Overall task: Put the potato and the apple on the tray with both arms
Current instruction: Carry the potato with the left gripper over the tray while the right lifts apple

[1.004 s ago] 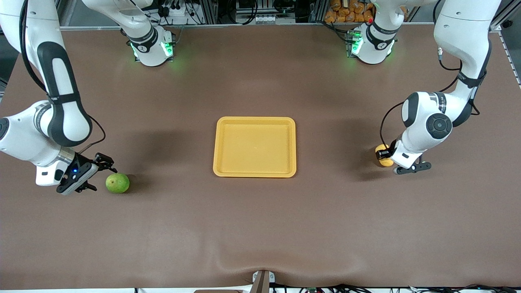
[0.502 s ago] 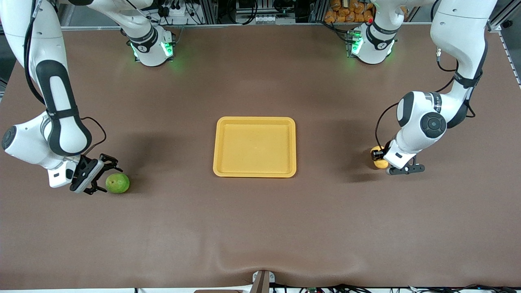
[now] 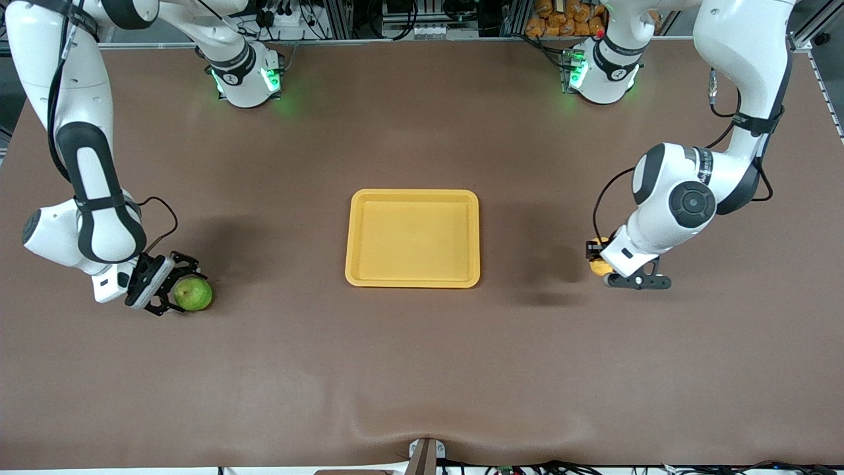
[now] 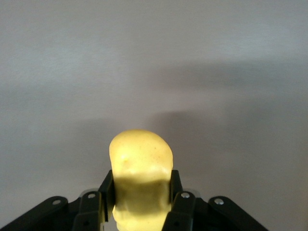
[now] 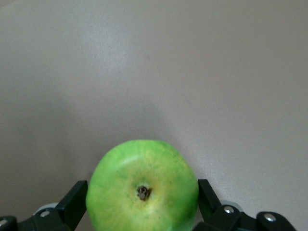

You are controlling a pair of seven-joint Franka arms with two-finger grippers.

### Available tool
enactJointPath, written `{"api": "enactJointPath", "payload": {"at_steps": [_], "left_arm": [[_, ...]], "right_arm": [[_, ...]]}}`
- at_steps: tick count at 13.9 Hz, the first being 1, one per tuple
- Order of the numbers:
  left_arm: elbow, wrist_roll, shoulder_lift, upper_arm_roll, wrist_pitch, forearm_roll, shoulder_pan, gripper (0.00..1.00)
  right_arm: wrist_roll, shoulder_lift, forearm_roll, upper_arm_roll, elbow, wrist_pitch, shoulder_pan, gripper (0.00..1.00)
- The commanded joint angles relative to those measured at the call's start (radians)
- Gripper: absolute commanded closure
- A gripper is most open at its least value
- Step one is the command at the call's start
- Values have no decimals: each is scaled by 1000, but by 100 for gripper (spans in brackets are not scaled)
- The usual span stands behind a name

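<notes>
The yellow-orange potato [image 3: 599, 266] [image 4: 140, 161] is pinched between the jaws of my left gripper [image 3: 596, 258] [image 4: 141, 187], which is shut on it, well clear of the table at the left arm's end. The green apple [image 3: 194, 294] [image 5: 144, 185] rests on the table at the right arm's end, stem dimple toward the wrist camera. My right gripper [image 3: 179, 285] [image 5: 143, 195] is open with one finger [image 5: 76, 198] on each side of the apple. The yellow tray [image 3: 412, 193] lies in the middle of the table with nothing in it.
Brown cloth covers the table [image 3: 422, 369]. A wide stretch of it separates each fruit from the tray. The two arm bases [image 3: 247, 76] stand along the edge farthest from the front camera.
The left gripper finished closing on the potato and carried it a little toward the tray. The right gripper moved down until its open fingers straddle the apple, which stayed in place.
</notes>
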Motion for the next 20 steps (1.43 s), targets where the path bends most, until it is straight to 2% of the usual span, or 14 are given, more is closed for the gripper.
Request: {"api": "enactJointPath", "payload": {"at_steps": [1,2,4,5,10,13,16,20], "left_arm": [[73,-1,6,-40,-79,20,-8,100],[96,-17,8,-50,-102,18,-24,100],[111,-34,17,-48,-117,21,-88,100],[126,-45,19,-48,-117,21,-117,100],[248,-212,98,-43,-117,25,-270,100],[327,-310,163,-42,-117,43,-347,100],[398,-450,225,-42,-117,46,-410,100],[427,-588,291,-36,-117,46,-476,100]], "right_arm": [[-65,17,51,7,24,-8,-12,0],[-67,17,51,7,43,-13,-13,0],[-68,15,48,5,99,-20,-15,58],[-67,13,47,5,121,-22,-15,68],[-47,1,48,7,216,-49,0,69],[78,-29,31,4,254,-129,31,69],[100,-63,7,5,255,-178,71,69],[109,-137,-18,7,200,-215,163,73]]}}
